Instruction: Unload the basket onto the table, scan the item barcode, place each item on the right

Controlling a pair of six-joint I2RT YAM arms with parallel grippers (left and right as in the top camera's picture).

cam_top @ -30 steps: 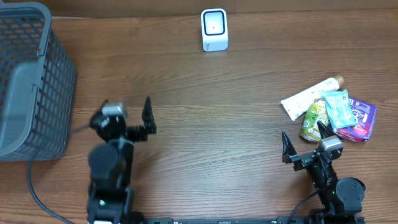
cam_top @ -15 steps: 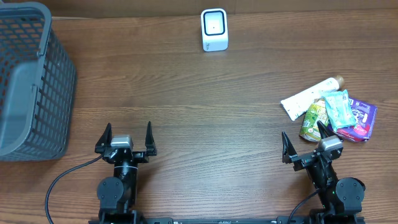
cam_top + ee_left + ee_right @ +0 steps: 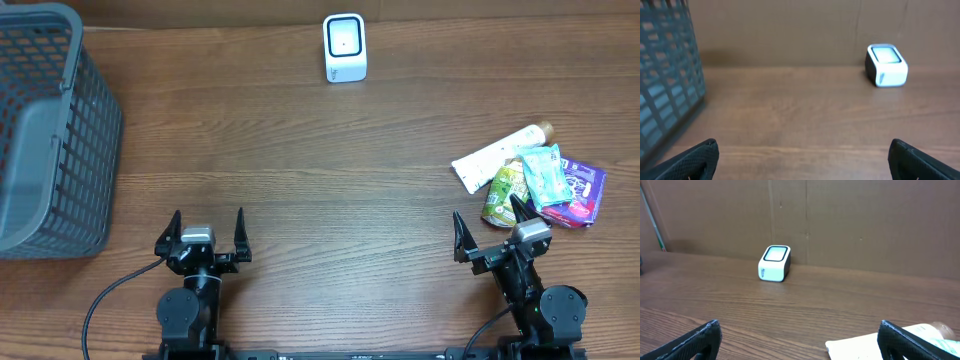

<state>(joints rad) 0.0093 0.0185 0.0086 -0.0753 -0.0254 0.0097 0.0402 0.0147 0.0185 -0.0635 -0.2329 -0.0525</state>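
The goods to scan lie heaped just ahead and right of the right gripper (image 3: pixel 488 226): a white tube (image 3: pixel 497 155), a green pouch (image 3: pixel 506 190), a teal packet (image 3: pixel 545 175) and a purple packet (image 3: pixel 580 195), all overlapping. The white scanner (image 3: pixel 345 47) stands far ahead, between both arms. The right gripper and the left gripper (image 3: pixel 207 224) gape wide and empty; since a second ago the left one has dropped back low, squared up and pointing forward, while the right one and the heap haven't budged.
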